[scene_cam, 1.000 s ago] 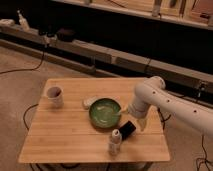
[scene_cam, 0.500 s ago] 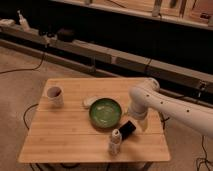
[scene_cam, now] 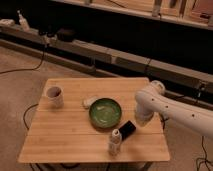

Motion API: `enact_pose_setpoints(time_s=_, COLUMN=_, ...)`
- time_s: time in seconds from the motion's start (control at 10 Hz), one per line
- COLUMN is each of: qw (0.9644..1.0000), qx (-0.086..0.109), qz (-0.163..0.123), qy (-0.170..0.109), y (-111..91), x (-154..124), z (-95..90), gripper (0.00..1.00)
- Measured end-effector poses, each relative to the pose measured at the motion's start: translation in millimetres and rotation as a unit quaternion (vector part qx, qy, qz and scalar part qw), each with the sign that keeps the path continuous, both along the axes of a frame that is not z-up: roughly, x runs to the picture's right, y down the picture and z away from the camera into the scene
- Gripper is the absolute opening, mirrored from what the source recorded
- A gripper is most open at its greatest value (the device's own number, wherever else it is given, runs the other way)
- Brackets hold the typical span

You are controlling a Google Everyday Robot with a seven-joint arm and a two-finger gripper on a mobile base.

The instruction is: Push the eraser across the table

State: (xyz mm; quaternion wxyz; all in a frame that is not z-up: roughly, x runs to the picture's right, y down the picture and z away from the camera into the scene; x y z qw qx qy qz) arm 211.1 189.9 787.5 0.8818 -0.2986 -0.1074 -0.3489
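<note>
The eraser [scene_cam: 128, 129] is a small flat black block. It lies on the bamboo table [scene_cam: 65, 132], just right of the green bowl [scene_cam: 106, 112] and above the white bottle [scene_cam: 115, 142]. My gripper [scene_cam: 139, 121] is at the end of the white arm [scene_cam: 170, 107], which reaches in from the right. It hangs low over the table at the eraser's upper right end, above it and not touching it. The arm's wrist covers most of the gripper.
A white mug [scene_cam: 54, 95] stands at the table's left side. A small whitish lump [scene_cam: 89, 102] lies at the bowl's upper left. The table's right edge is close behind the arm. Cables and a low shelf run along the floor behind.
The arm's elbow has dropped lower and the wrist has settled by the eraser's right end. The eraser, bowl and bottle have not visibly moved.
</note>
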Motion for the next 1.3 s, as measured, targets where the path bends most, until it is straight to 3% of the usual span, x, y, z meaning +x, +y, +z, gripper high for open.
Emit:
enact_pose_setpoints(time_s=0.1, qw=1.0000, qx=0.007, qz=0.002, qy=0.004, y=5, x=10, z=3.6, gripper=0.00)
enact_pose_setpoints(time_s=0.6, qw=0.9990, qx=0.022, qz=0.037, qy=0.015, y=24, x=36, z=20.0, gripper=0.00)
enact_pose_setpoints(time_s=0.9, qw=0.9971, qx=0.034, qz=0.066, qy=0.018, y=24, x=31, z=35.8, gripper=0.00)
enact_pose_setpoints(time_s=1.3, qw=0.9941, qx=0.026, qz=0.105, qy=0.001, y=35, x=13, z=49.7, gripper=0.00)
